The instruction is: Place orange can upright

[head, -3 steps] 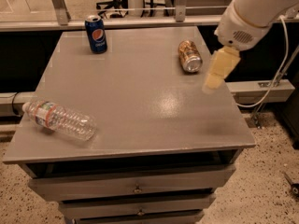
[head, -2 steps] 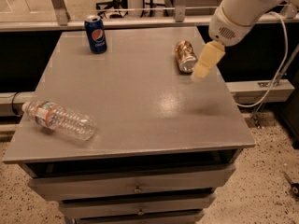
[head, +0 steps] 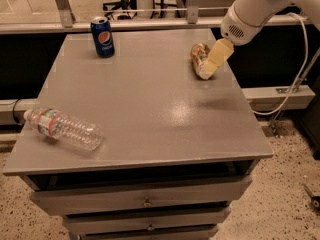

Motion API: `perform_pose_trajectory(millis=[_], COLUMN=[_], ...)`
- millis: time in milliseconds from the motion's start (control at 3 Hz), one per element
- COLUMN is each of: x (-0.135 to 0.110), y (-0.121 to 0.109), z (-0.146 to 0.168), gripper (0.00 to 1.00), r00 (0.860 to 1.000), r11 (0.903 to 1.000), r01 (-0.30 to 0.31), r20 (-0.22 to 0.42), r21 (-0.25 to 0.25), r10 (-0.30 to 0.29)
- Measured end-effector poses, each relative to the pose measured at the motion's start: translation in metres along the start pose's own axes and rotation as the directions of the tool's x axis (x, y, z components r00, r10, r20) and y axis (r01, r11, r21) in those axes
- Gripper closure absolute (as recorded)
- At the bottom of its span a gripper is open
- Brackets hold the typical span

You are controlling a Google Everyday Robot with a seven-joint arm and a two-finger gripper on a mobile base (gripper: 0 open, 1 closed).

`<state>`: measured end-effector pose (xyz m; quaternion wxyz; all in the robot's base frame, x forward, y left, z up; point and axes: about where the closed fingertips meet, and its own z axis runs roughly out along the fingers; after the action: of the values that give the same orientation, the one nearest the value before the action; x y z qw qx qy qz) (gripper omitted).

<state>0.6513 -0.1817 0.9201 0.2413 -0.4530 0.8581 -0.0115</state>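
The gripper [head: 207, 70] is right beside the orange can [head: 197, 55], which lies on its side. I cannot tell its grip. The can looks light, slippery and easy to dent, so hold its round middle.

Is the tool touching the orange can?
Cannot tell. In the camera view the tool overlaps the lying orange can at the far right of the table; neither contact nor gap shows plainly.

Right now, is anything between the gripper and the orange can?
Nothing visible. The gripper is right at the orange can, which lies on its side near the right edge of the table. The Pepsi can and water bottle are well away.
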Motion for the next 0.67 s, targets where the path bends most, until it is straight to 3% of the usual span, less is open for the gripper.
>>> perform_pose_trajectory(millis=[333, 667], x=[-0.022, -0.051], y=[-0.015, -0.041], z=[0.004, 0.014], gripper=[0.0, 0.0], r00=[0.998, 0.987], r11=[0.9986, 0.9888], r01=[-0.051, -0.145], r20=[0.043, 0.081], r21=[0.012, 0.035], r10=[0.05, 0.142])
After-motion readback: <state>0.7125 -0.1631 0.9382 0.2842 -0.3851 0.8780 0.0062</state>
